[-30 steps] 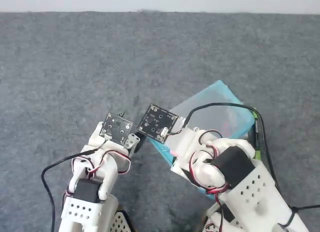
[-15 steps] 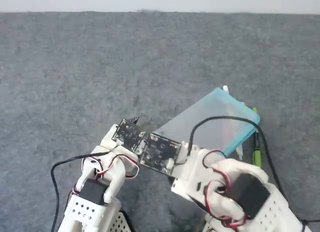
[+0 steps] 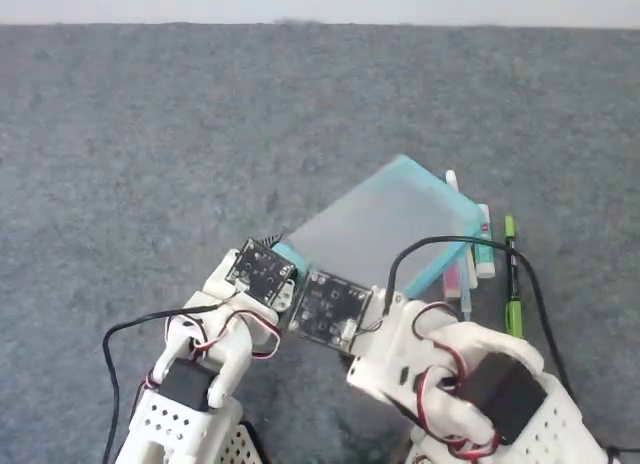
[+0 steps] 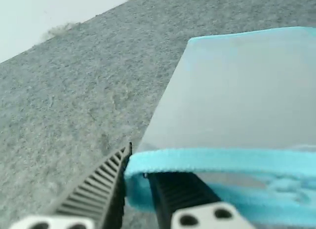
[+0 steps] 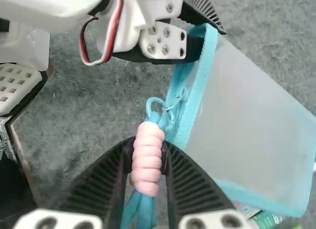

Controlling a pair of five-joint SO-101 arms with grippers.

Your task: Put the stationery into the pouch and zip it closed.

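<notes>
The translucent pouch [image 3: 375, 229] with a teal zip edge lies tilted at centre right of the grey table. My left gripper [image 4: 137, 162] is shut on the near corner of its teal edge [image 4: 217, 160]; the high view has it at the pouch's near-left corner [image 3: 278, 249]. My right gripper [image 5: 148, 144] is shut on the pink zipper pull [image 5: 147, 162], which hangs from the slider [image 5: 170, 113] close to the left gripper [image 5: 195, 21]. Several pens [image 3: 470, 269] and a green pen [image 3: 512, 304] lie on the table along the pouch's right side.
Grey felt table [image 3: 150, 134] stretches open to the left and far side. Both arm bases crowd the near edge, with a black cable [image 3: 520, 269] looping over the pens.
The pouch has shifted left and away, uncovering the pens at its right. My left gripper moved right onto the pouch corner. The right arm drew back toward the near edge.
</notes>
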